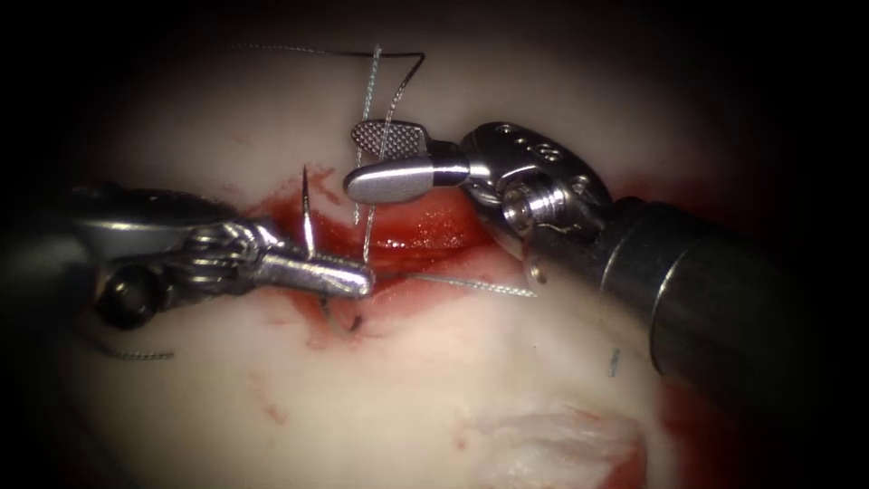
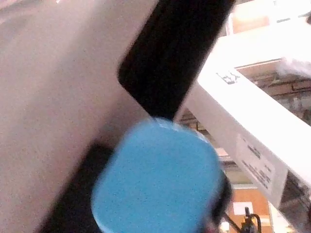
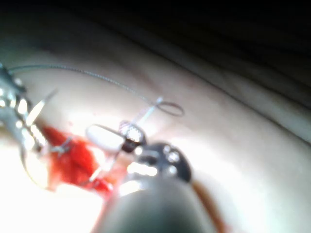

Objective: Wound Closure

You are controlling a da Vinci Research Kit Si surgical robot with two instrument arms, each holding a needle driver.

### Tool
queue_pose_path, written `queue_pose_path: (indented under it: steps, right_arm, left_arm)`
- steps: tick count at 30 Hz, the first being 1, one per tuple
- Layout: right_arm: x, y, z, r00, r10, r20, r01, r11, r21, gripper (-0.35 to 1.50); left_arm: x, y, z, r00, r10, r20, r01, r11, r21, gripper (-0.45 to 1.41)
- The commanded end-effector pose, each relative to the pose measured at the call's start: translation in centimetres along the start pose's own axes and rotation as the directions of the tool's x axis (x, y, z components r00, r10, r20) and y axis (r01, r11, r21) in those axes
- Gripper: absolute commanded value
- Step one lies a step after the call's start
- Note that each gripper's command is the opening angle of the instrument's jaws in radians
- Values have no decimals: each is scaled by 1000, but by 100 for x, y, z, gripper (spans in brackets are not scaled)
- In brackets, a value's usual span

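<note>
The tissue (image 1: 434,380) has a red, wet cut (image 1: 412,226) across its middle. My left tool (image 1: 348,278) comes in from the left, shut on the curved needle (image 1: 308,213) around mid-curve at the cut's left end. The needle's point stands free above the jaws, and its other end curves down to the tissue below them. My right tool (image 1: 353,160) hovers over the cut, open, with one strand of thread (image 1: 373,109) running down between its jaws into the cut. In the right wrist view the right tool (image 3: 112,133) is open over the cut (image 3: 73,160), beside the needle (image 3: 41,104).
Thread (image 1: 480,287) lies across the cut's near edge toward the right, and a loose end (image 1: 136,355) sits under the left tool. A short cut thread piece (image 1: 614,362) and a pale frayed patch (image 1: 552,444) lie nearer. A blue round cap (image 2: 155,179) shows in the left wrist view.
</note>
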Motion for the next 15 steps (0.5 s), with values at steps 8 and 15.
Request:
queue_pose_path:
  steps: [8, 15]
  right_arm:
    - [41, 2, -2, 991, -134, -18, 133, 991, -8, 128]
    - [66, -5, -10, 901, -434, -25, 435, 898, 69, 128]
  left_arm:
    - [-46, 5, -3, 821, -546, 165, 544, 837, 61, -45]
    - [-68, -21, -31, 652, -713, 256, 698, 697, 163, -45]
